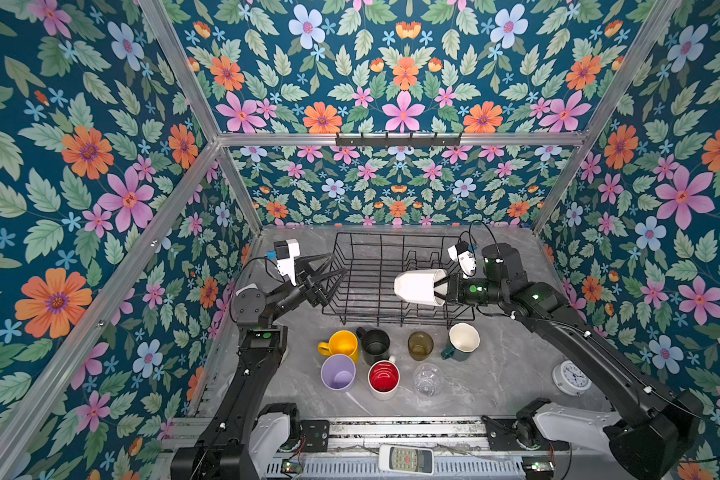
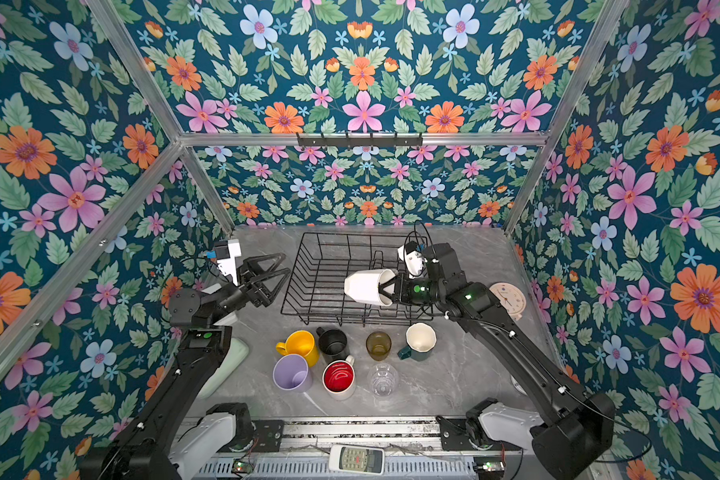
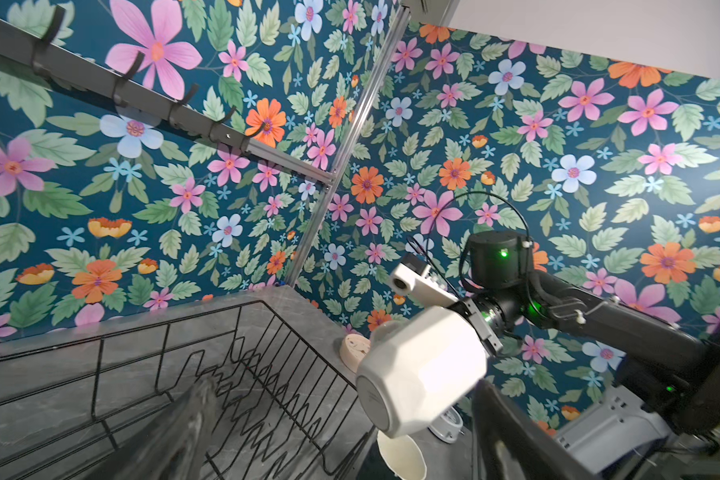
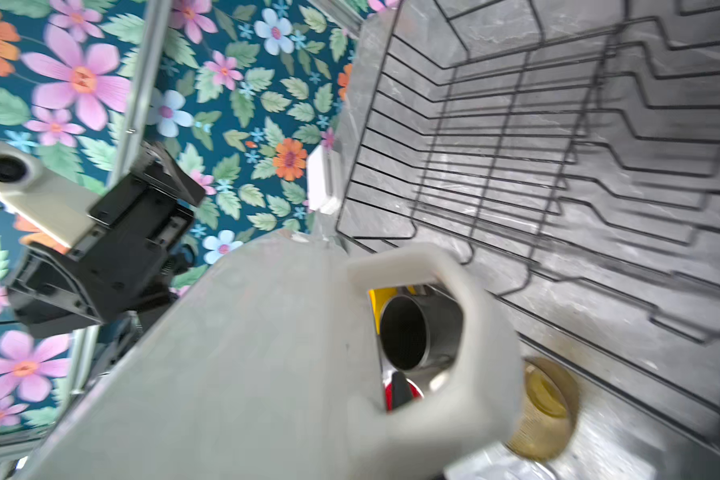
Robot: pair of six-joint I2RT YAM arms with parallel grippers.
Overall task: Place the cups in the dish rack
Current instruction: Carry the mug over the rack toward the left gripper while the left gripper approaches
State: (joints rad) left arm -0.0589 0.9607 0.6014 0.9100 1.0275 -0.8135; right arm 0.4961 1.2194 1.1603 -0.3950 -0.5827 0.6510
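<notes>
In both top views the right tool (image 1: 441,287) is pinching the rim of the white mug (image 1: 417,286) and carrying it on its side over the right part of the dish rack (image 1: 391,235). The left tool (image 1: 338,264) is hanging spread wide and empty just beside the rack's left wall. The rack is holding no cup yet. The yellow mug (image 1: 341,345), black mug (image 1: 375,345), amber-olive tumbler (image 1: 420,345), green/white mug (image 1: 463,338), lilac tumbler (image 1: 338,372), white/red mug (image 1: 383,377) and clear glass (image 1: 427,379) are standing on the table (image 1: 499,374) in front of it. The left wrist view is showing the mug (image 3: 420,365) hanging above the prongs (image 3: 242,370), apparently clear of them. The right wrist view is showing it blurred and close, with bare rack wires (image 4: 495,137) beyond. I am judging the loading as barely begun, with one cup arriving and seven waiting.
</notes>
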